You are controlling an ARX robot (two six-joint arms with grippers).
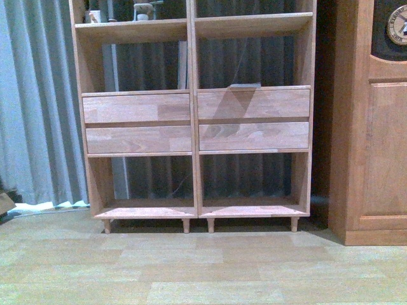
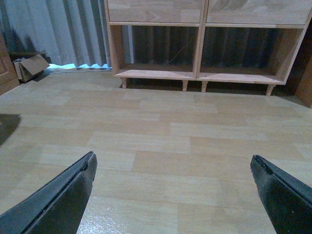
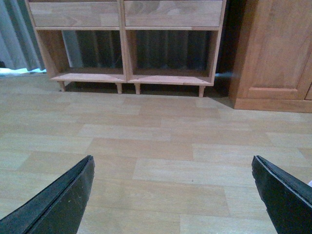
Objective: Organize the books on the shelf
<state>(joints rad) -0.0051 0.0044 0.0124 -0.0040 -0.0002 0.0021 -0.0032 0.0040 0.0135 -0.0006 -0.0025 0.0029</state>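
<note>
Books in view, left gripper (image 2: 171, 157) and right gripper (image 3: 172, 158) gape empty facing shelf (image 1: 137, 108); reaching one likely comes first.

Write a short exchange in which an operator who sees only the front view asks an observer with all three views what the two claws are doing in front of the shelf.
Operator: My front view shows the shelf but neither arm. What does the left wrist view show?
Observer: The left claw is open, with only bare floor between its fingers.
Operator: And the right wrist view?
Observer: The right claw is open as well, with nothing in it.
</note>
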